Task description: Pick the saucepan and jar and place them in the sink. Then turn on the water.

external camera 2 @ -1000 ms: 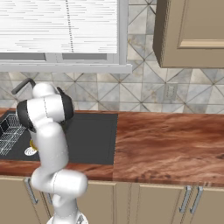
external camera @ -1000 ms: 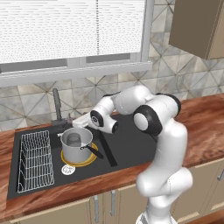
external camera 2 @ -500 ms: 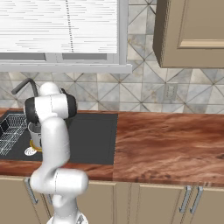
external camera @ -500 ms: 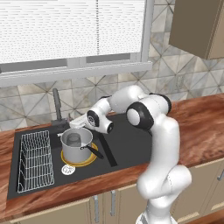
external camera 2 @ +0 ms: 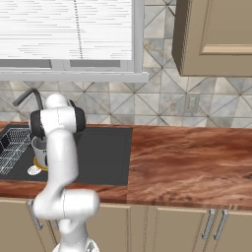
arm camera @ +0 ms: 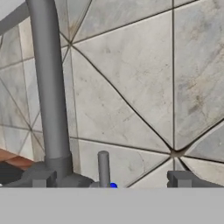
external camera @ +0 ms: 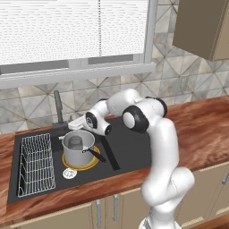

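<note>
A blind-covered window (external camera: pixel 71 31) sits above a tiled backsplash (external camera 2: pixel 162 106), wood countertop (external camera 2: pixel 192 167) and beige cabinets (external camera 2: pixel 216 34).

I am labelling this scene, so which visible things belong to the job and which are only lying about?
Job:
- silver-grey metal saucepan
- greyish glass jar inside it
- black rectangular sink
- dark tall faucet
- open gripper

Lying about:
- white wire rack
- beige wall cabinet
</note>
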Controlling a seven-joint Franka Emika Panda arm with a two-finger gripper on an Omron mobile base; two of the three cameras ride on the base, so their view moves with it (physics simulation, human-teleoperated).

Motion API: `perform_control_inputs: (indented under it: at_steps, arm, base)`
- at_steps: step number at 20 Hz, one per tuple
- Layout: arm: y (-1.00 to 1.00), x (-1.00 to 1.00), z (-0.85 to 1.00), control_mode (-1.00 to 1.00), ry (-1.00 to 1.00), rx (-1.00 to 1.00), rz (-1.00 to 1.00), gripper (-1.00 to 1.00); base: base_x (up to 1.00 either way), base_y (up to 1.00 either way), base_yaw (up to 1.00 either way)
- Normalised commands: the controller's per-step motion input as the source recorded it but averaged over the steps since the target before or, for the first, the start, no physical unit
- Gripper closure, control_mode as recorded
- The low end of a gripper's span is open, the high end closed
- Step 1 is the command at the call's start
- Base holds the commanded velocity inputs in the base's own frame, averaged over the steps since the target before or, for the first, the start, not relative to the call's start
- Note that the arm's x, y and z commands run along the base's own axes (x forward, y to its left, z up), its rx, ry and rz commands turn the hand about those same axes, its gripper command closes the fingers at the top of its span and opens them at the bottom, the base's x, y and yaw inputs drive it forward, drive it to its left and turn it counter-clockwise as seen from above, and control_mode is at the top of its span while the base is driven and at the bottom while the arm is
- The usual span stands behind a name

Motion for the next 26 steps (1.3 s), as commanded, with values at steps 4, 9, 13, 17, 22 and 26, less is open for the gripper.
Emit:
perform_control_inputs:
  at_steps: [4,9,13,17,22,26]
  arm:
    - [0.15,0.24,-0.08,-1.00,-0.01,0.00,-0.05,-1.00]
    - [0.31,0.08,-0.11,-1.00,0.00,0.00,-0.02,-1.00]
    - [0.07,0.08,-0.17,-1.00,0.00,0.00,-0.06,-1.00]
    - [0.00,0.23,-0.09,-1.00,0.00,0.00,-0.16,-1.00]
    - [0.08,0.18,-0.02,-1.00,0.00,0.00,-0.13,-1.00]
    - [0.16,0.00,-0.11,-1.00,0.00,0.00,-0.08,-1.00]
  base:
    - [0.00,0.00,0.00]
    - [0.00,0.00,0.00]
    - [0.00,0.00,0.00]
    - [0.00,0.00,0.00]
    - [0.00,0.00,0.00]
    - [0.00,0.00,0.00]
